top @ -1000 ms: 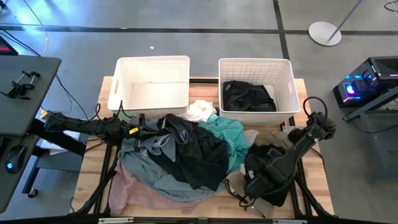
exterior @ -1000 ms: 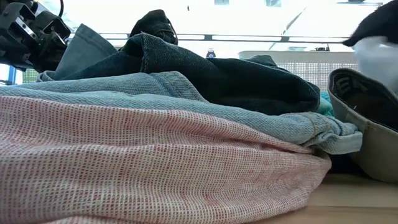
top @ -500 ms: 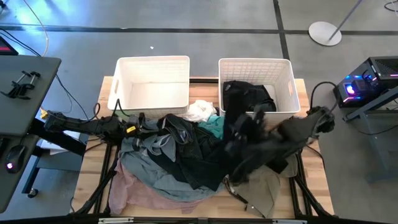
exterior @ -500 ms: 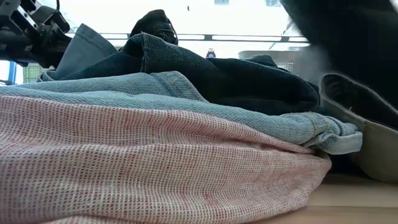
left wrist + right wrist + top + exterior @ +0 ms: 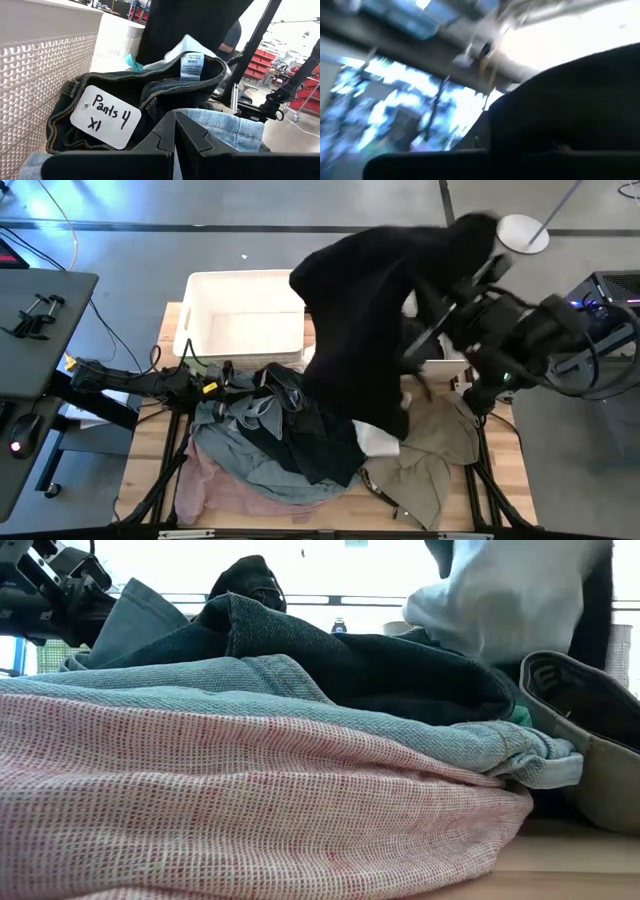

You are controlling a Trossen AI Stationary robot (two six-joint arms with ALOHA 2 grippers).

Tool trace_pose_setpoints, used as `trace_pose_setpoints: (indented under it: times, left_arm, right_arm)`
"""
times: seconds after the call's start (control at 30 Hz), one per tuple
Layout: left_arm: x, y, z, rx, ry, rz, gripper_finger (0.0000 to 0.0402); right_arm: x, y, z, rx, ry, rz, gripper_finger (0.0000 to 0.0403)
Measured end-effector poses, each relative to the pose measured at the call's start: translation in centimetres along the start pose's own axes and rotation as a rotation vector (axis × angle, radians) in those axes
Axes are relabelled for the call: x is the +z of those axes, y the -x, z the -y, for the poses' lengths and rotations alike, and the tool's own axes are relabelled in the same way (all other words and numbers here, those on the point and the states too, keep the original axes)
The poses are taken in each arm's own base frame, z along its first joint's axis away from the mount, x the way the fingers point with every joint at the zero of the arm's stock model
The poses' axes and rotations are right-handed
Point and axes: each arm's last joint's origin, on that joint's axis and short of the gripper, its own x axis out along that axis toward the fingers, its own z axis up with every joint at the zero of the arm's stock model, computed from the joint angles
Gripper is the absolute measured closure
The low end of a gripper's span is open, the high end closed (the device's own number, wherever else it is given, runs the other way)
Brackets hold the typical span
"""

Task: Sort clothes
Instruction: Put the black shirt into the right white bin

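Above the right basket [image 5: 440,365] a large black garment [image 5: 370,320] hangs from the raised right gripper [image 5: 470,240], hiding most of that basket; the gripper pinches it shut. The wooden worktop [image 5: 150,420] carries the soft heaped clothes [image 5: 270,440]: denim, pink weave, beige. Beside the empty slatted left basket [image 5: 245,315], the left gripper [image 5: 174,131] rests pressed together near tagged dark pants [image 5: 145,95].

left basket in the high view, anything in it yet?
No. The left basket shows only its bare white floor, while the black garment hangs from the raised right arm over the other basket.
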Motion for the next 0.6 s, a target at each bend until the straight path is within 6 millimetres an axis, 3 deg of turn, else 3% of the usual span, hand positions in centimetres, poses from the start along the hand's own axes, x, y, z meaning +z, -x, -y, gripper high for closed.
trace_pose_setpoints:
  times: [0.17, 0.33, 0.43, 0.6]
  left_arm:
    - [0.0, 0.0, 0.0, 0.000, 0.000, 0.000, 0.0401]
    - [0.2, 0.0, 0.1, -0.026, 0.020, 0.016, 0.0402]
    - [1.4, 0.1, 0.5, -0.075, 0.049, 0.138, 0.0402]
    - [3.4, 0.4, 1.4, -0.225, -0.042, 0.332, 0.0401]
  right_arm:
    - [-0.2, -1.2, 2.3, -0.136, 0.071, 0.142, 0.0398]
    - [-1.0, -2.9, 5.0, -0.199, 0.028, 0.100, 0.0398]
    - [-1.4, -3.3, 6.0, -0.119, -0.067, 0.171, 0.0398]
    - [-1.3, -3.9, 7.8, 0.146, -0.322, 0.452, 0.0398]
